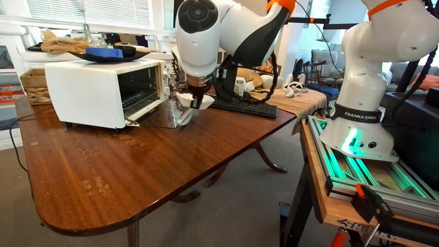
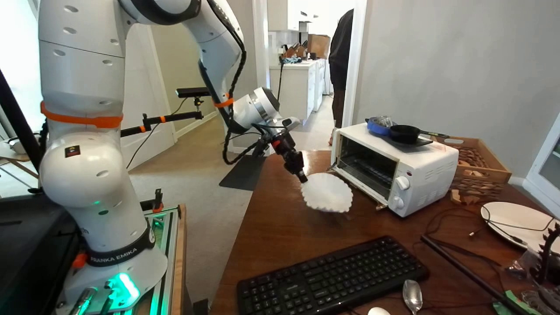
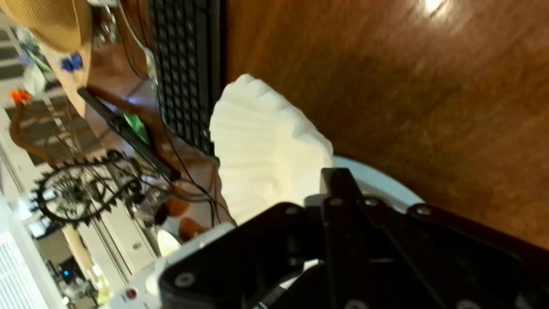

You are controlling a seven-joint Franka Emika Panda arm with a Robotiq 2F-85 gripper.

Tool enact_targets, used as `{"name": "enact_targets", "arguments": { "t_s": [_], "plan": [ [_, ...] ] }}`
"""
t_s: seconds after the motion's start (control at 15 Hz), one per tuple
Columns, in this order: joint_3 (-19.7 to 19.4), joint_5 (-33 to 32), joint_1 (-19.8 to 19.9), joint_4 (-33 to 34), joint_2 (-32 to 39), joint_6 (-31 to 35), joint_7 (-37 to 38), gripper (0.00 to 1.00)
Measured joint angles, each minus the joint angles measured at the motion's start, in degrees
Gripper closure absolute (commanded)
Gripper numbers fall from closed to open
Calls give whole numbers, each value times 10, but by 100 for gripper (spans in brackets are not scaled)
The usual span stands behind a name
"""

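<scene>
Wrist view, coffee filter (image 3: 268, 146), pinched in end effector (image 3: 329, 189)

White pleated filter (image 2: 327, 193), black jaws, reddish-brown table (image 1: 144, 164) (pale scuffs (image 1: 97, 185)), white toaster oven (image 1: 92, 92)

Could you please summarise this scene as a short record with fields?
Gripper: closed on the edge of a white coffee filter
Filter shape: fluted sides
Surface: wooden table
Appliance: white toaster oven, door open
On its top: blue object, among others
Beside it: basket
Also on table: black keyboard, metal spoon, white plate
</scene>
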State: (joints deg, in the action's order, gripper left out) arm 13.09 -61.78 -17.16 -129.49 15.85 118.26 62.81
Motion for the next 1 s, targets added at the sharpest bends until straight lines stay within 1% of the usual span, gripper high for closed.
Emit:
{"name": "enact_targets", "arguments": {
  "t_s": [0.2,0.33,0.53,0.67,0.93,1.0],
  "plan": [
    [3,45,0,-59,-49,-65,51,100],
    [-4,71,9,-99,-84,-99,71,100],
    [-28,102,42,-163,-144,-125,77,100],
    [-48,119,68,-205,-185,-134,68,100],
    [-86,142,115,-280,-254,-161,53,100],
    [-95,143,127,-289,-264,-175,50,100]
  ]
}}
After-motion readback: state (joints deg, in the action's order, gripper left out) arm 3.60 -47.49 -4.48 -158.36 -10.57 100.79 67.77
